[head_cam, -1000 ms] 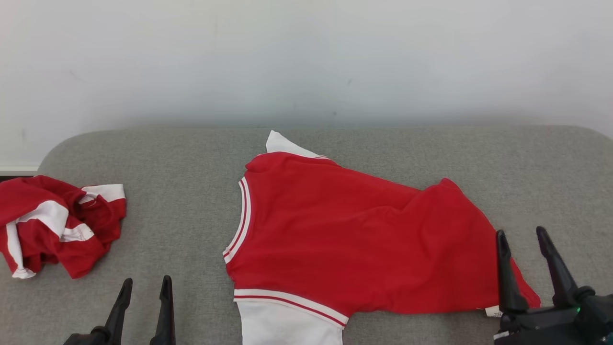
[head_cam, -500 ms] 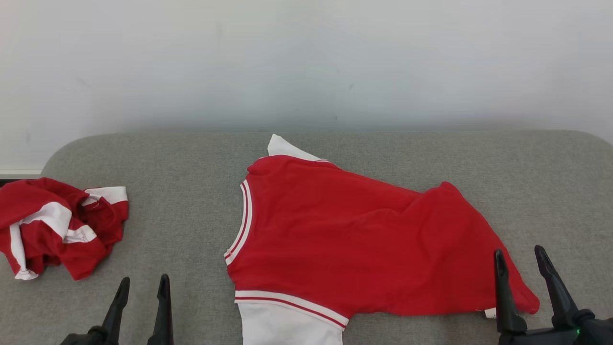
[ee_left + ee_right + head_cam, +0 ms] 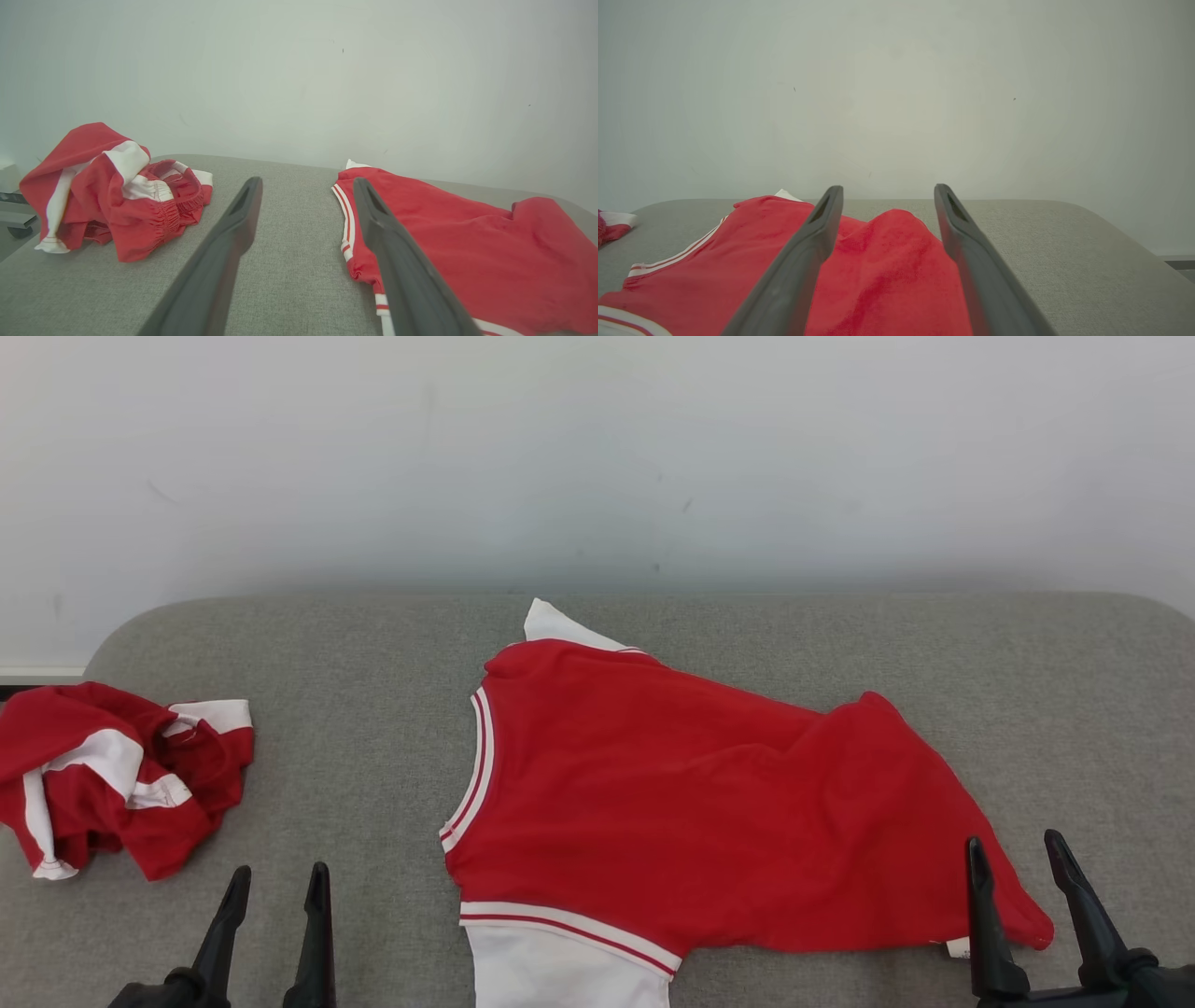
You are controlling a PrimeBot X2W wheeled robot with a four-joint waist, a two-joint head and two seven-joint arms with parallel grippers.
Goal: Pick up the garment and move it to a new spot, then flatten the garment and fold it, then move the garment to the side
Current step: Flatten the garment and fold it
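A red garment with white striped trim lies spread out near the middle of a grey padded table, in front of a plain pale wall. It is mostly flat, with a few soft folds toward its right end. One white sleeve points to the far edge of the table and another white part runs off the bottom edge of the head view. A small white label sticks out at the near right corner of the hem.

The left gripper is at the lower left with its two dark fingers spread apart and nothing between them. It is over bare table, beside the garment's striped edge and not touching it. In the left wrist view this gripper points between the garment and a crumpled red and white heap of clothing, which sits well to the left near the table's edge.

The right gripper is at the lower right, also wide open and empty. Its left finger overlaps the garment's near right corner in the head view; it is above the cloth and does not touch it. In the right wrist view the gripper has the red cloth showing between its fingers.
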